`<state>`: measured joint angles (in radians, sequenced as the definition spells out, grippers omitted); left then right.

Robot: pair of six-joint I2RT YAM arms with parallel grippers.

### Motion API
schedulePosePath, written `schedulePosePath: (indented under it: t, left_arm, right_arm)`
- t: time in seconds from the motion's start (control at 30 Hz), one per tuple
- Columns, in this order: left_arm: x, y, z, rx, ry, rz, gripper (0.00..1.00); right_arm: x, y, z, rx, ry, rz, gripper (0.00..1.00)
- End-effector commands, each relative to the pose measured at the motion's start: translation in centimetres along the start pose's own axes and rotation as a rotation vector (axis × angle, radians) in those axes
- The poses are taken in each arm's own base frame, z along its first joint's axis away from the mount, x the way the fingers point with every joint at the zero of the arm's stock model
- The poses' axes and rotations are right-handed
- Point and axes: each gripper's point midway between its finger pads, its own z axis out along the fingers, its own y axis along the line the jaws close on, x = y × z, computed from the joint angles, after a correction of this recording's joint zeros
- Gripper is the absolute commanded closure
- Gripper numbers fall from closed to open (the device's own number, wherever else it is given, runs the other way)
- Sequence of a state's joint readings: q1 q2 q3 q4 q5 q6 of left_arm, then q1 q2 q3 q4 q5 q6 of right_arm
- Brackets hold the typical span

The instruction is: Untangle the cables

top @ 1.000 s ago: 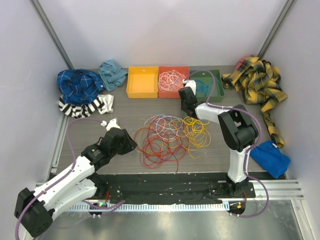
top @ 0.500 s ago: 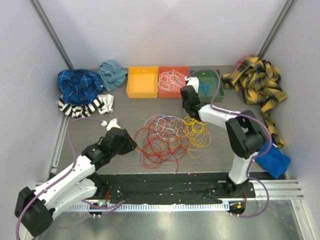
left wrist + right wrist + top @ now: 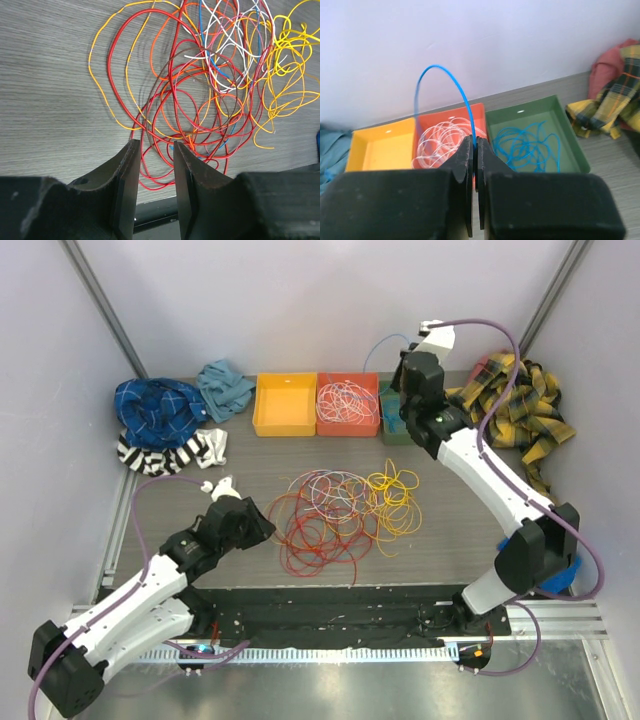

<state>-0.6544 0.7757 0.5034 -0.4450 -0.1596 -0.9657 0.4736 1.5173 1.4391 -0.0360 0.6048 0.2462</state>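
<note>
Right wrist: right tool [image 3: 474, 144], newly clamped on a blue cable [image 3: 437, 67], has risen above the green bin [image 3: 532, 103], strand still unsorted; left tool [image 3: 155, 150] jaws apart

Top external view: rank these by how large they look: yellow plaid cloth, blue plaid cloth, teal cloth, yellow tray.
1. yellow plaid cloth, clearly the largest, trailing down the right side.
2. blue plaid cloth.
3. teal cloth and yellow tray look about alike, so I leave them unranked.

We see red, orange, yellow, white and blue cables [image 3: 330, 515], a yellow tray [image 3: 284, 405], a red tray [image 3: 447, 111], a green tray [image 3: 540, 117] and a yellow-and-black plaid cloth [image 3: 515, 405].
</note>
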Motion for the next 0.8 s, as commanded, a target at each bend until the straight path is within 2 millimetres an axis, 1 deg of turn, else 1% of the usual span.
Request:
schedulePosePath:
  t: [0.0, 0.03, 0.07, 0.1, 0.13, 0.2, 0.23, 0.27, 0.3, 0.33, 0.4, 0.43, 0.47, 0.53, 0.57, 0.63, 0.7, 0.77]
  left_arm:
    - [-0.6, -1.2, -0.2, 0.053, -0.027, -0.017, 0.64]
    - [-0.6, -1.1, -0.2, 0.049, -0.026, -0.015, 0.64]
    - [-0.7, -1.2, -0.3, 0.051, -0.027, -0.015, 0.64]
    - [-0.7, -1.1, -0.3, 0.049, -0.028, -0.013, 0.64]
    - [-0.6, -1.0, -0.3, 0.043, -0.026, -0.012, 0.64]
    - [-0.7, -0.8, -0.3, 0.038, -0.033, -0.008, 0.64]
    - [-0.8, -0.7, -0.3, 0.032, -0.038, -0.006, 0.64]
    - [-0.8, -0.7, -0.3, 0.030, -0.040, -0.007, 0.64]
    - [-0.8, -0.6, -0.2, 0.027, -0.039, -0.001, 0.64]
    - [-0.9, -0.7, -0.2, 0.027, -0.042, 0.000, 0.64]
    - [-0.8, -0.6, 0.1, 0.016, -0.034, 0.008, 0.64]
    - [-1.2, -0.8, 0.0, 0.013, -0.042, 0.015, 0.64]
    - [-1.2, -0.6, 0.0, -0.002, -0.037, 0.022, 0.64]
    - [-1.6, -0.9, 0.0, -0.004, -0.044, 0.033, 0.64]
    - [-1.7, -0.8, -0.1, -0.007, -0.050, 0.032, 0.63]
    - [-1.7, -0.8, 0.0, -0.007, -0.057, 0.030, 0.64]
    - [-1.7, -0.6, 0.1, -0.011, -0.060, 0.027, 0.64]
    - [-1.6, -0.5, 0.2, -0.018, -0.057, 0.028, 0.64]
  right_arm:
    - [-0.4, -2.5, 3.0, 0.106, 0.016, -0.027, 0.99]
    - [0.4, -3.5, 4.4, 0.134, 0.035, -0.040, 0.99]
    - [0.6, -3.8, 5.0, 0.147, 0.039, -0.039, 0.99]
    - [0.1, -4.2, 5.5, 0.157, 0.032, -0.036, 0.99]
    - [0.8, -5.2, 6.5, 0.184, 0.043, -0.038, 0.99]
    - [0.8, -6.1, 7.5, 0.204, 0.042, -0.028, 0.99]
    - [1.5, -7.0, 8.4, 0.227, 0.051, -0.032, 0.99]
    - [1.2, -7.3, 8.9, 0.235, 0.045, -0.025, 0.99]
    - [1.5, -7.5, 9.4, 0.237, 0.052, -0.027, 0.99]
    - [2.4, -8.2, 10.3, 0.257, 0.064, -0.040, 0.99]
    - [2.1, -8.5, 11.2, 0.268, 0.054, -0.040, 0.99]
    - [2.5, -8.7, 11.8, 0.277, 0.060, -0.046, 0.99]
    - [2.9, -9.3, 12.6, 0.295, 0.067, -0.052, 0.99]
    - [3.8, -10.0, 13.4, 0.315, 0.081, -0.060, 0.99]
    - [4.6, -10.7, 14.0, 0.334, 0.092, -0.064, 0.99]
    - [5.7, -11.5, 14.6, 0.351, 0.111, -0.067, 0.99]
    - [7.7, -12.7, 15.0, 0.384, 0.149, -0.080, 0.99]
    - [9.5, -13.3, 15.0, 0.397, 0.185, -0.087, 0.99]
